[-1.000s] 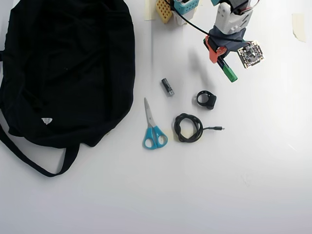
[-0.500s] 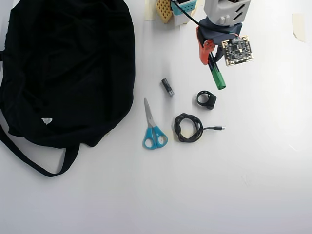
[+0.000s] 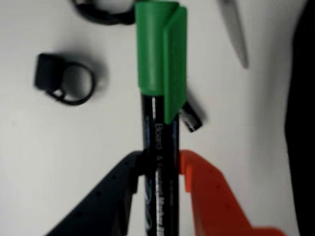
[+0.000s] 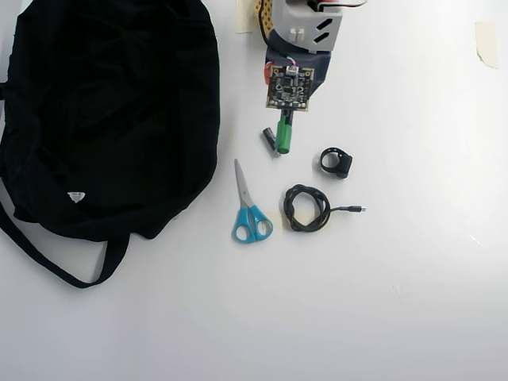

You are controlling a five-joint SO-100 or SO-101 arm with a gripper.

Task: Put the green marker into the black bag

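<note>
- Though the black bag (image 4: 111, 111) lay open at the left of the overhead view, with its wide mouth facing up, the main risk was that a released marker would land on the rim and roll off rather than go in.
- The white table (image 4: 413, 286) gave no stop anywhere, so a dropped pen would probably have rolled freely across it.
- The gripper (image 3: 160, 169) was clenched on the green marker (image 3: 160, 98), black finger on one side of the barrel and orange finger on the other in the wrist view; the hold sat well back from the cap, so the long front end could swing or slip during a fast sweep.
- The blue-handled scissors (image 4: 249, 208) lay between marker and bag, blades pointing up the picture; a low carry could have clipped them.
- The coiled black cable (image 4: 308, 208) and the small black ring clip (image 4: 336, 162) sat to the right in the overhead view, away from the likely path.
- The short grey-and-black cylinder (image 4: 270, 141) lay just beside the cap, close enough that a low start to the carry might have nudged it.
</note>
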